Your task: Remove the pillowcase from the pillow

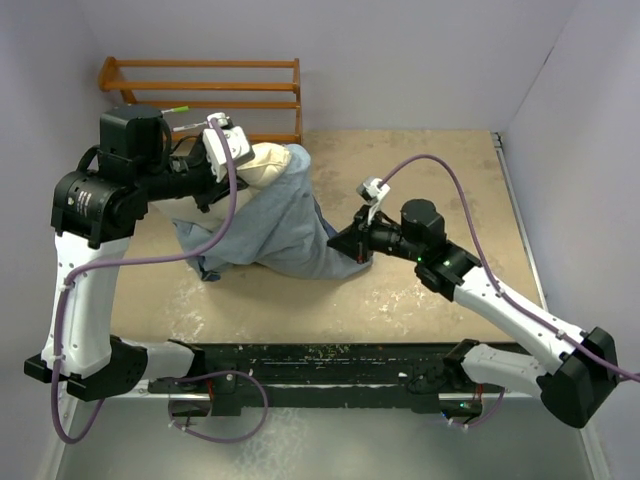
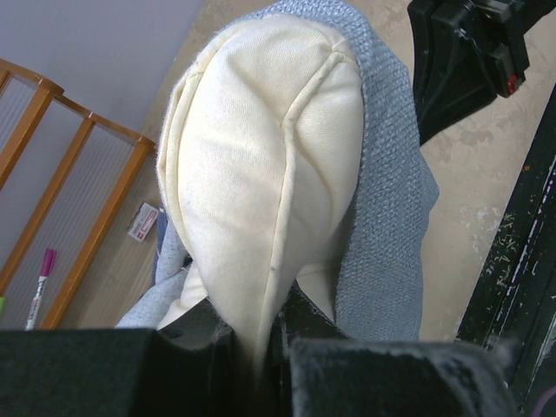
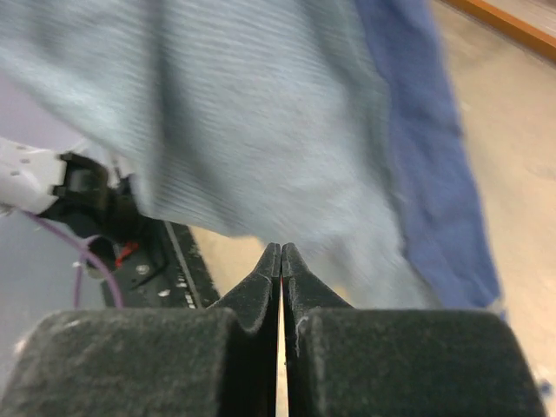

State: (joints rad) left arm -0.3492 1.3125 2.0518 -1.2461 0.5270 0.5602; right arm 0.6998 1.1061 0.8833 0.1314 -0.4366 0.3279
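**Peeling a limp cover off a clamped cushion**

Judging the handling first: the pillowcase (image 1: 275, 230) is looking light, limp and loosely woven, so it is likely going to stretch and bunch rather than slide off as one piece. A pinch on its free hem, at the end away from the bared cushion, is probably offering the best pull. The pillow (image 2: 261, 148) is looking plump and squashy, and its piped seam is giving a firmer hold.

In the overhead view the pillow's cream end is poking out of the cover in the upper left of the frame. The pale blue-grey cloth is trailing toward the centre across the tabletop (image 1: 430, 170).

The left jaws are clamping a fold of the pillow at the bottom centre of the left wrist view, with the pillowcase wrapping its right side. The right jaws are pressing fully together at the cover's right edge, near the centre of the overhead frame. In the right wrist view the cloth is hanging just beyond their tips, and nothing is showing between them.
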